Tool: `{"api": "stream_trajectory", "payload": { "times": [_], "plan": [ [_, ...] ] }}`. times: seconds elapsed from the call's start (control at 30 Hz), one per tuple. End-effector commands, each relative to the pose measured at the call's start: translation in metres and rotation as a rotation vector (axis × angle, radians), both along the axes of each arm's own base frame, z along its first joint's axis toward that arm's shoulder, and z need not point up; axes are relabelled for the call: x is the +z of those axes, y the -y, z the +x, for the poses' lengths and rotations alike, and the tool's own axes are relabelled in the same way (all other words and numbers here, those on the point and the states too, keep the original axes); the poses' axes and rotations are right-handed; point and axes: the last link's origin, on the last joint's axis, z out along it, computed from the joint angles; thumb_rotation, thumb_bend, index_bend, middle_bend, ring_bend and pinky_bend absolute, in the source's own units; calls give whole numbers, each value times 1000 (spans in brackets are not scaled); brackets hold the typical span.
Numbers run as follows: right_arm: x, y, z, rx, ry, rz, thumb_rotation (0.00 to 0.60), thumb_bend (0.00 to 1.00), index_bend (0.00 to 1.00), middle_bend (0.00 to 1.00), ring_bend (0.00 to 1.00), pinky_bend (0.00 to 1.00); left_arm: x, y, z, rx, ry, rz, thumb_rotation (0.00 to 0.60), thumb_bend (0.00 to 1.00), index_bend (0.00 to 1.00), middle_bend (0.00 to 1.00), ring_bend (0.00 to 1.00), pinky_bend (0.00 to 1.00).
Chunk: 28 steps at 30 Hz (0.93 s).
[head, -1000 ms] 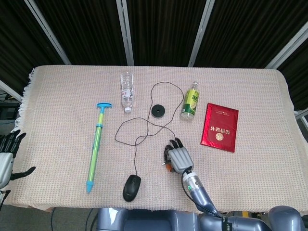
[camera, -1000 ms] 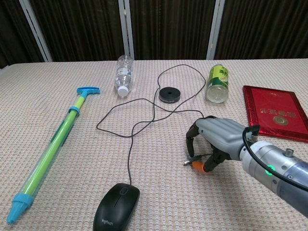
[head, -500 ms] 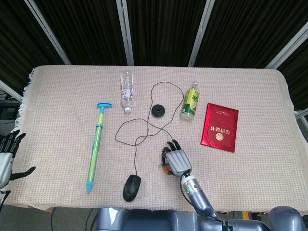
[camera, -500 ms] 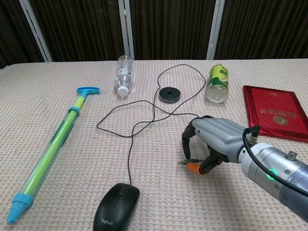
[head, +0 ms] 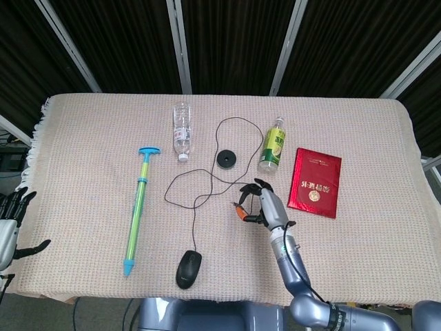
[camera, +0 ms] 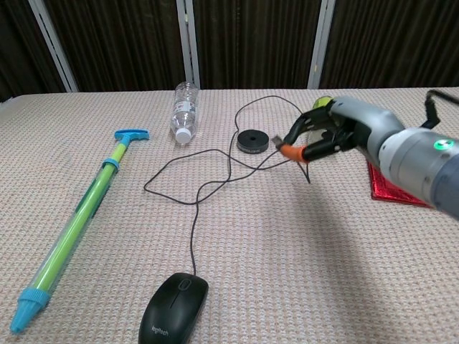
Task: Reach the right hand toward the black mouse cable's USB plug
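My right hand (camera: 343, 133) (head: 267, 205) hangs above the table's middle right and pinches the mouse cable's USB plug (camera: 277, 142) (head: 238, 210). The plug's metal tip sticks out to the left, with an orange piece just behind it between the fingers. From the hand the thin black cable (camera: 215, 183) (head: 195, 200) drops to the cloth, loops, and runs down to the black mouse (camera: 174, 308) (head: 189, 268) near the front edge. My left hand (head: 9, 222) sits off the table's left edge with its fingers apart and nothing in it.
A black disc (camera: 252, 140) (head: 227, 159) lies inside the cable's far loop. Beside it are a clear water bottle (camera: 183, 111) (head: 181, 129), a green bottle (head: 273, 145), a red booklet (head: 315, 182) at the right, and a green and blue pump (camera: 79, 215) (head: 138, 207) at the left.
My right hand has risen off the cloth and moved toward the far side, carrying the USB plug with it. The cable end has lifted clear of the table.
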Motion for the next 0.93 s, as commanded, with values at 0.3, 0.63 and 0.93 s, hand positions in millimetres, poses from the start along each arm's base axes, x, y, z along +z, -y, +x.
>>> {"api": "stream_trajectory", "payload": {
  "times": [0.3,0.63,0.93],
  "plan": [
    [41,-4,-34,-145,507,-230,600,368,663,313,57,10,-3,0,2,3,3,-6,600,50,89,0,0,0],
    [24,-28,-47,-134,528,-309,600,368,668,313,55,6,-2,0,0,18,8,-2,600,53,92,0,0,0],
    [2,-51,-44,-109,510,-270,600,368,667,311,54,5,-2,0,1,17,13,-5,600,54,94,0,0,0]
  ]
}}
